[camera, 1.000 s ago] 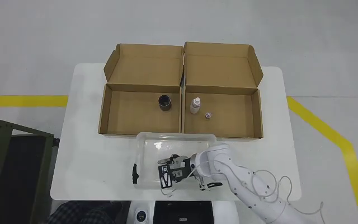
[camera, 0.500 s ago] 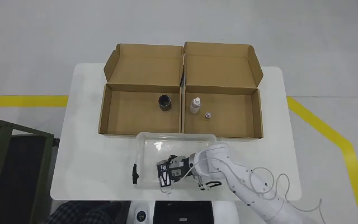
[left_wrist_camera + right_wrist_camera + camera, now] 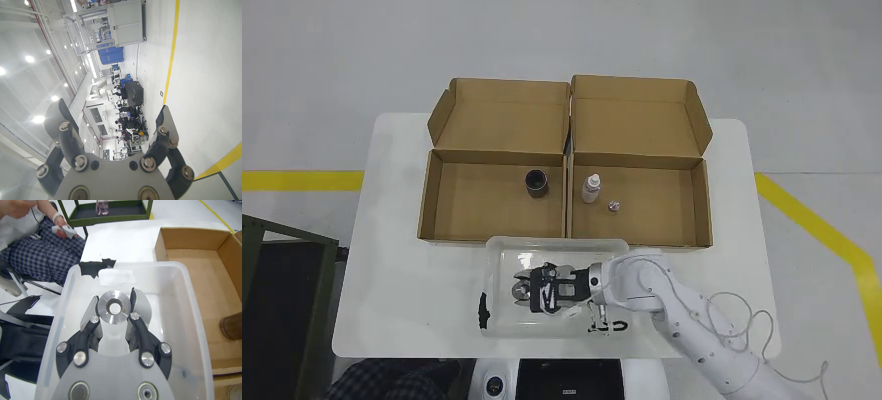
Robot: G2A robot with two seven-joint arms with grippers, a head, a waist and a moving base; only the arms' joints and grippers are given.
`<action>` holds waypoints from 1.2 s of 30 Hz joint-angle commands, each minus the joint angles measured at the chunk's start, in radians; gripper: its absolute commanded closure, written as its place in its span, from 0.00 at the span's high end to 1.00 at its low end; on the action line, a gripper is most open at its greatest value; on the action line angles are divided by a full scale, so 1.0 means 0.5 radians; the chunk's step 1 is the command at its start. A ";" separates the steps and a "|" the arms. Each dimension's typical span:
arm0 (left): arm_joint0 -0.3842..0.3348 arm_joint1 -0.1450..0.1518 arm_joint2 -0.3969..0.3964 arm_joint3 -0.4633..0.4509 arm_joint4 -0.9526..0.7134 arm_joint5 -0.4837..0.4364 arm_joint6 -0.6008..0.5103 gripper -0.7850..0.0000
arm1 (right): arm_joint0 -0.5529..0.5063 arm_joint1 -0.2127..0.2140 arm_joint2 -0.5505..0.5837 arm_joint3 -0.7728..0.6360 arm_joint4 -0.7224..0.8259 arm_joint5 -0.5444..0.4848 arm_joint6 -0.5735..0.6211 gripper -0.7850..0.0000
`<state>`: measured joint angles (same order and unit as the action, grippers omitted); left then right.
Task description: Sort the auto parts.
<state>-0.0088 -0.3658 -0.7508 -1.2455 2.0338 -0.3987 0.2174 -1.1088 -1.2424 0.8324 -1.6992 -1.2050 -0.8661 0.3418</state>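
A silver metal ring [image 3: 114, 306] with a round centre hole sits between the fingers of my right gripper [image 3: 114, 297], which is shut on its rim. This is inside the clear plastic bin [image 3: 189, 281]. From above, the ring [image 3: 519, 291] and right gripper [image 3: 526, 290] are in the left half of the bin [image 3: 557, 241]. My left gripper [image 3: 113, 111] is open, holds nothing, and faces the room away from the table.
Behind the bin stand two open cardboard boxes. The left box [image 3: 457, 205] holds a dark cylinder [image 3: 535, 182]; the right box [image 3: 682, 210] holds a small white bottle [image 3: 590, 187] and a small metal part [image 3: 613, 206]. Black tape [image 3: 96, 268] marks the bin's end wall.
My right gripper has shifted from the bin's front toward its middle, and the silver ring now shows between its fingers.
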 commanded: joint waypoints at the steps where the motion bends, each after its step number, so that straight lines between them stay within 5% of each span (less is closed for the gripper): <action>1: 0.000 0.000 0.000 0.000 0.000 0.000 0.000 1.00 | -0.004 0.005 0.029 -0.027 0.052 0.013 0.002 0.00; 36: 0.000 0.000 0.000 0.000 0.000 0.000 0.000 1.00 | -0.006 -0.003 0.281 -0.106 0.819 0.351 -0.439 0.00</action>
<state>-0.0088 -0.3658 -0.7508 -1.2455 2.0338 -0.3987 0.2174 -1.1171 -1.2426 0.9752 -1.7546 -0.7984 -0.6919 0.1241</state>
